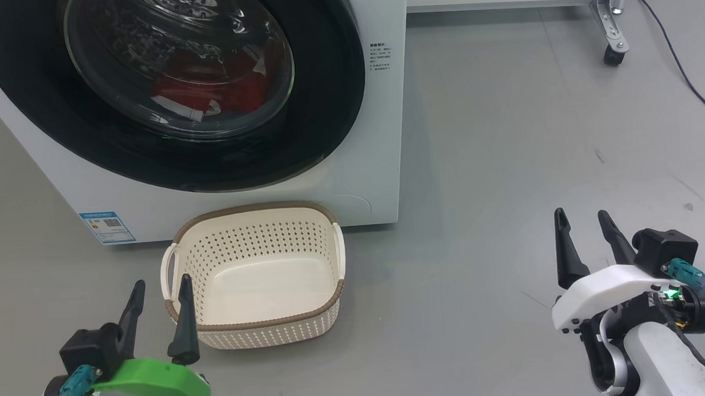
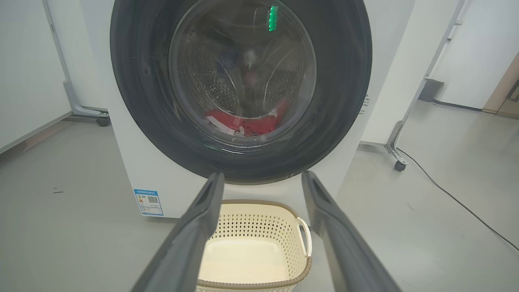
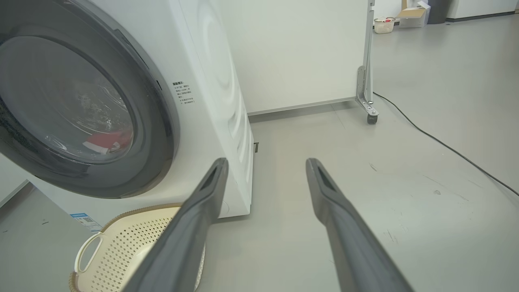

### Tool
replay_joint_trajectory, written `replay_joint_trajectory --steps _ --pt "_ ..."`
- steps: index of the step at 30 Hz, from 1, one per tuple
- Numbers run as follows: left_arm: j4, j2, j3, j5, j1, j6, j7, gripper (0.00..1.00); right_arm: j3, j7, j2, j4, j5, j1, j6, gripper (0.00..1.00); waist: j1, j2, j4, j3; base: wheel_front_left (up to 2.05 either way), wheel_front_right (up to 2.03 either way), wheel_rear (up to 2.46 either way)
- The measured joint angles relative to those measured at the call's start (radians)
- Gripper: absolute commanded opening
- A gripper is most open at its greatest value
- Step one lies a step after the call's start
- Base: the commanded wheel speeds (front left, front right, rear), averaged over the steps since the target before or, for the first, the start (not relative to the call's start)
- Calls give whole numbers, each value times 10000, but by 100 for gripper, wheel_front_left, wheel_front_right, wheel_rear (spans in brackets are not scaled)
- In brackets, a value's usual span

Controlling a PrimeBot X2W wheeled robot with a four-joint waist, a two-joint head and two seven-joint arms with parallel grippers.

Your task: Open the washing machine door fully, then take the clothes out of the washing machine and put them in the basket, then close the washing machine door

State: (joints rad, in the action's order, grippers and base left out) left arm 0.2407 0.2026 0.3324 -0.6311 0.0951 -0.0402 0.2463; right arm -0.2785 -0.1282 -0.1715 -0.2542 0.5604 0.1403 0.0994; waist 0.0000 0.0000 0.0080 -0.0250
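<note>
Starting nearest, we have our left gripper (image 1: pixel 162 281) at the near left, fingers spread wide and holding nothing, by the near left corner of the basket (image 1: pixel 262 324). Our right gripper (image 1: pixel 582 213) hangs well apart at the near right, equally wide and empty, over bare grey floor (image 1: pixel 496 172) with open room around it. The basket stands empty, its far rim just beside the foot of the washing machine (image 1: pixel 370 185), below the washing machine door (image 1: pixel 338 102). That door is shut, and the clothes (image 1: pixel 231 77) lie low in the drum behind its glass. A blue label (image 1: pixel 108 228) marks the machine's lower left corner. Far right, a wheeled metal leg (image 1: pixel 613 45) and a black cable (image 1: pixel 684 78) edge the open floor.
</note>
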Motion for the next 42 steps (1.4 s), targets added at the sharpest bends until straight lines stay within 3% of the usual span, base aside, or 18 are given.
replay_joint_trajectory --steps 41,42 --pt "846 -286 19 12 274 117 13 100 -104 67 165 -500 109 166 -107 100 0 0 63 33 0 0 0" --pt "849 -288 19 12 275 119 13 100 -105 67 165 -500 109 171 -107 85 0 0 69 26 0 0 0"
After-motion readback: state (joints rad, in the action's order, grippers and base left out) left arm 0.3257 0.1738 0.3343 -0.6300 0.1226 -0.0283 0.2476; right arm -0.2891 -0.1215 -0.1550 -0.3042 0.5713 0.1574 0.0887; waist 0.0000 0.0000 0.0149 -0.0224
